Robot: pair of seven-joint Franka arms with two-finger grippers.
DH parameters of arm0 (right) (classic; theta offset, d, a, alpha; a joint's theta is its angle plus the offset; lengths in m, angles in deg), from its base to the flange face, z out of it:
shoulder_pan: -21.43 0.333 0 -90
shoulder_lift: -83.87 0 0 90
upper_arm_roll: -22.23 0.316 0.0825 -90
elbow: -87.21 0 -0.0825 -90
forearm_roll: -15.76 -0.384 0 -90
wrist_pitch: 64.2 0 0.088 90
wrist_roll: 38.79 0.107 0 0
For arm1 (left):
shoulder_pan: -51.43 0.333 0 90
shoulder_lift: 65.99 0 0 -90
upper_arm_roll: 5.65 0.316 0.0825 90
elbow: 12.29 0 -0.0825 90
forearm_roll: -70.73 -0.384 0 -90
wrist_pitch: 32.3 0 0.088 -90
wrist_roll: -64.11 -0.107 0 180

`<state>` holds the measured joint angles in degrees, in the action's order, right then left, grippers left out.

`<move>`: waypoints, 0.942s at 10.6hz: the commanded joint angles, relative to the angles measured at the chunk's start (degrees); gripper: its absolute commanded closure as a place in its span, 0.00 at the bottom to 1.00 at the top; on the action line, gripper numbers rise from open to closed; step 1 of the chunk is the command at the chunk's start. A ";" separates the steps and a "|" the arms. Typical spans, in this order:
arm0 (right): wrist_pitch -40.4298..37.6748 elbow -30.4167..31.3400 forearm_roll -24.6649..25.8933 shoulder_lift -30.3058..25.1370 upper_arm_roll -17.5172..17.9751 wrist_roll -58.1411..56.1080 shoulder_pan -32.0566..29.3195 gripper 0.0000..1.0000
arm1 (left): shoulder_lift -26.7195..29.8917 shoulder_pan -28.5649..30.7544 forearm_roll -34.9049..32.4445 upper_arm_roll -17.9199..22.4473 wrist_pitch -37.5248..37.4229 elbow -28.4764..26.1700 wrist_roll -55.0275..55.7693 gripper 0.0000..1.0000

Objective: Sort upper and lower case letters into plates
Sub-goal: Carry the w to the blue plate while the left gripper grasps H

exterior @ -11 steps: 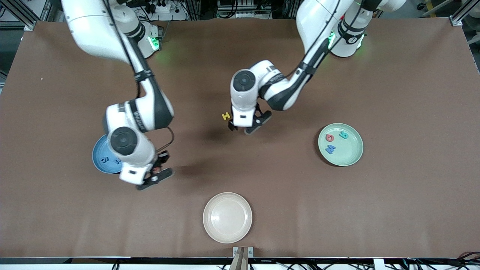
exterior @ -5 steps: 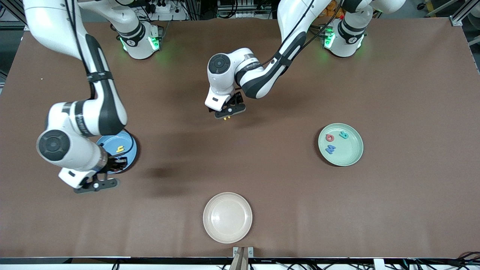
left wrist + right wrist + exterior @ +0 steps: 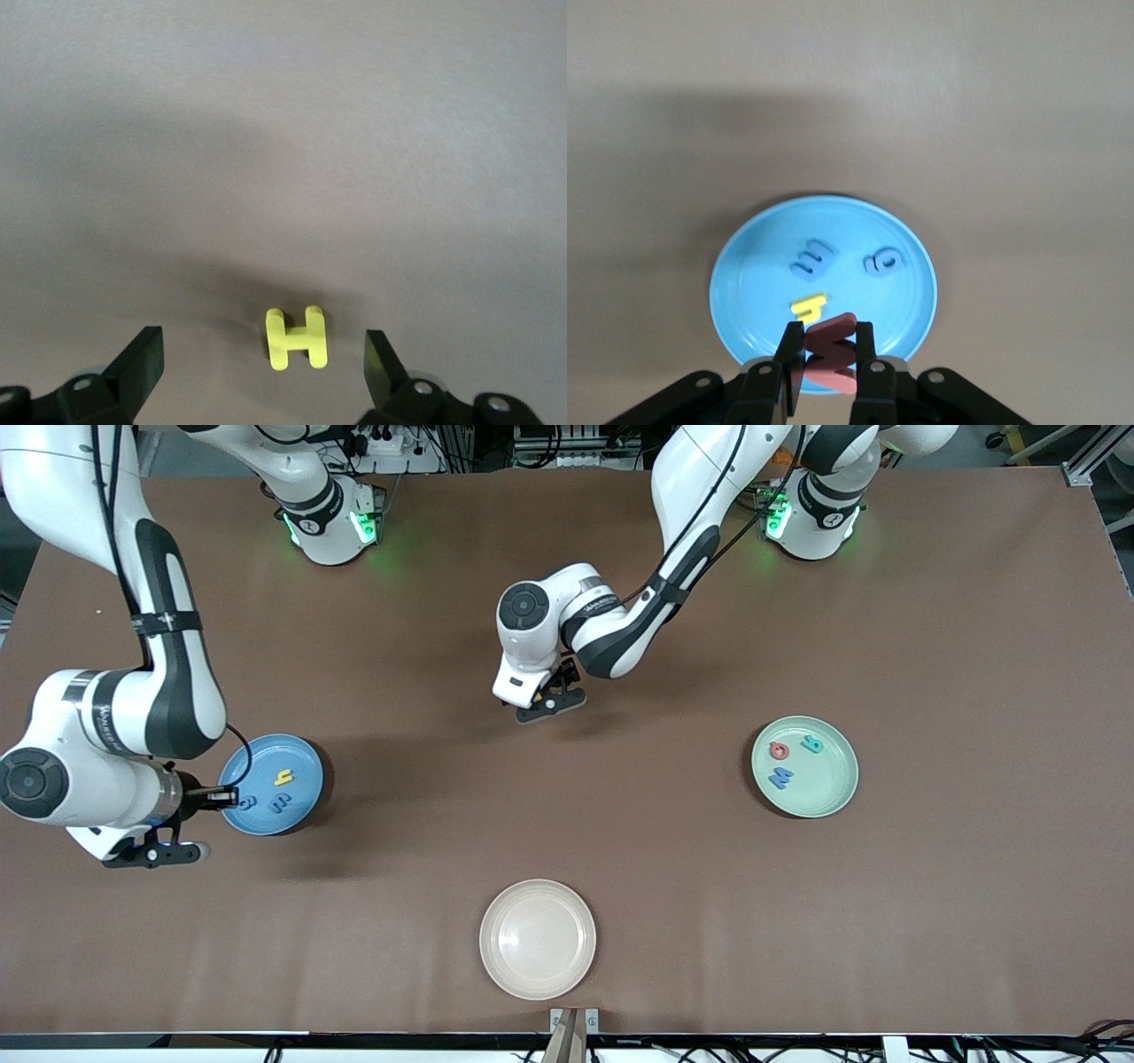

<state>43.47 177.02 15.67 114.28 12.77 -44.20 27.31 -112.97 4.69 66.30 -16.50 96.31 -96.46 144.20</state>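
Note:
My right gripper (image 3: 828,339) is shut on a red letter (image 3: 833,352) and hangs over the rim of the light blue plate (image 3: 744,292). In that plate lie a yellow letter (image 3: 808,306) and two blue letters (image 3: 812,258). In the front view the right gripper (image 3: 217,797) reaches the blue plate (image 3: 306,766) from the right arm's end. My left gripper (image 3: 261,347) is open low over the table, its fingers on either side of a yellow H (image 3: 296,337). In the front view the left gripper (image 3: 549,701) hides the H. The mint green plate (image 3: 837,793) holds a red, a teal and a blue letter (image 3: 780,779).
A cream-beige round plate (image 3: 537,939) sits empty near the table's front edge, nearer the front camera than the left gripper. Brown table surface stretches between the plates.
The right arm has swung toward its end of the table, bringing the red letter over the blue plate's rim. The left gripper has moved over the yellow H, which it now hides in the front view.

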 commanded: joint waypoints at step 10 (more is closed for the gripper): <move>-0.62 3.45 -3.07 -1.85 1.28 -6.27 -6.32 0.00 | -3.47 -1.52 1.18 0.13 -1.26 2.96 11.57 0.00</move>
<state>43.25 180.76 13.01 113.79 13.26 -48.37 22.24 -115.34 3.46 66.70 -16.69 96.25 -95.58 154.53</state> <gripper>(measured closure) 0.004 0.000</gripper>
